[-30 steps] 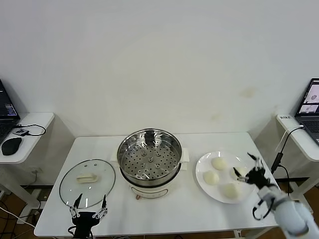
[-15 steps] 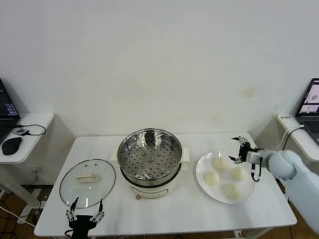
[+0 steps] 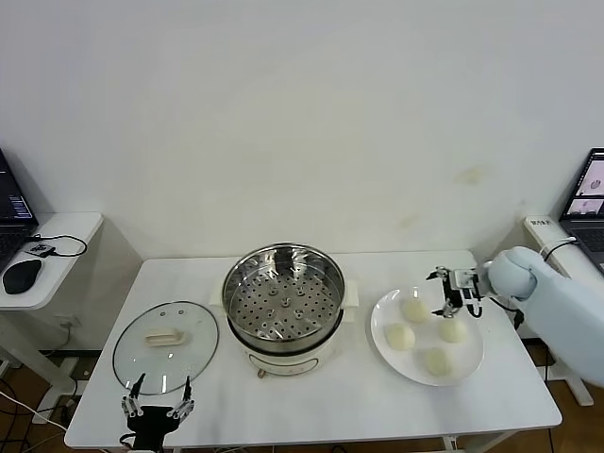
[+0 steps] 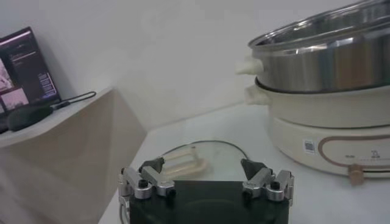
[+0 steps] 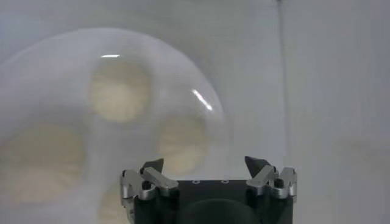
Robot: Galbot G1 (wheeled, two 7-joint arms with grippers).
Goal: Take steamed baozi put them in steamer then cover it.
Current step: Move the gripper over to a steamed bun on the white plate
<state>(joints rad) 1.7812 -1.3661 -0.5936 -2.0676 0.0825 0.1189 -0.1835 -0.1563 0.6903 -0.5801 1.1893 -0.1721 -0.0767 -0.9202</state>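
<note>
— White table [image 3: 311,406] under everything?
— Yes. Steamer [image 3: 283,300] in the middle, cover [image 3: 165,346] flat to its left, 4 baozi [image 3: 414,310] on a plate [image 3: 381,342] to its right.
— Claws?
— Right gripper [image 3: 444,294] hangs wide above the plate, holding nothing. Left gripper [image 3: 155,410] waits wide by the cover's near edge.

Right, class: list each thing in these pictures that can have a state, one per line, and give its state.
steamer: uncovered, tray empty
cover: off, flat on the table
steamed baozi: all four on the plate
plate: loaded
right gripper: open above the plate, holding nothing
left gripper: open, idle near the cover
</note>
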